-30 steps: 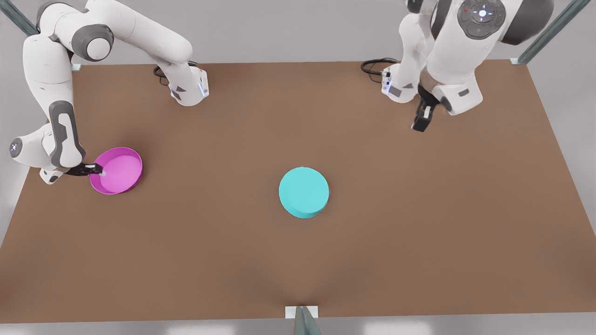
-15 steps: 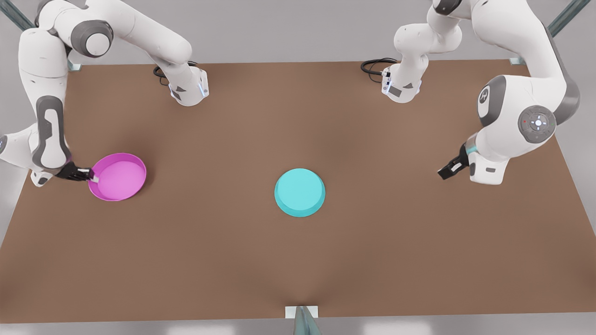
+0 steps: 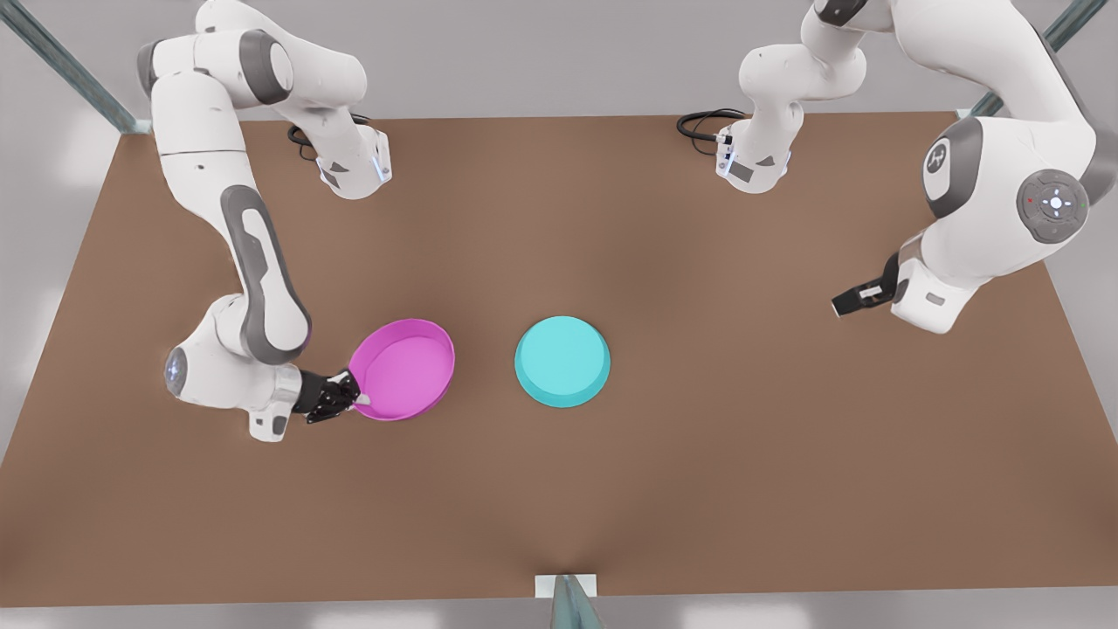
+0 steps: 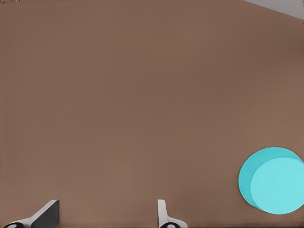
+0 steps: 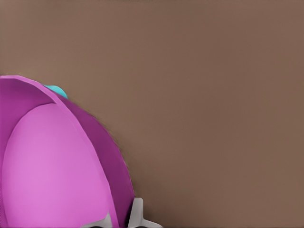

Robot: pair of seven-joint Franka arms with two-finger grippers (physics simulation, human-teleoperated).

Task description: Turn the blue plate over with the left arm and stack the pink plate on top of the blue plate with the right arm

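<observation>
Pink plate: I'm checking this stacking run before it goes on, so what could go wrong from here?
The right gripper holds the pink plate only by its rim, tilted, so it may slip or swing. The blue plate lies base up beside it; a low pass could knock it. The left gripper waits open, far off.

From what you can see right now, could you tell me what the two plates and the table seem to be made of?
Pink plate: probably matte plastic; uniform magenta, lighter inside, no glare. The right gripper holds its rim.
Blue plate: likely the same plastic; plain cyan, no shine, base up.
Table: flat brown, perhaps board or laminate; no grain shows, so it's open.
The left gripper waits apart, jaws open.
</observation>
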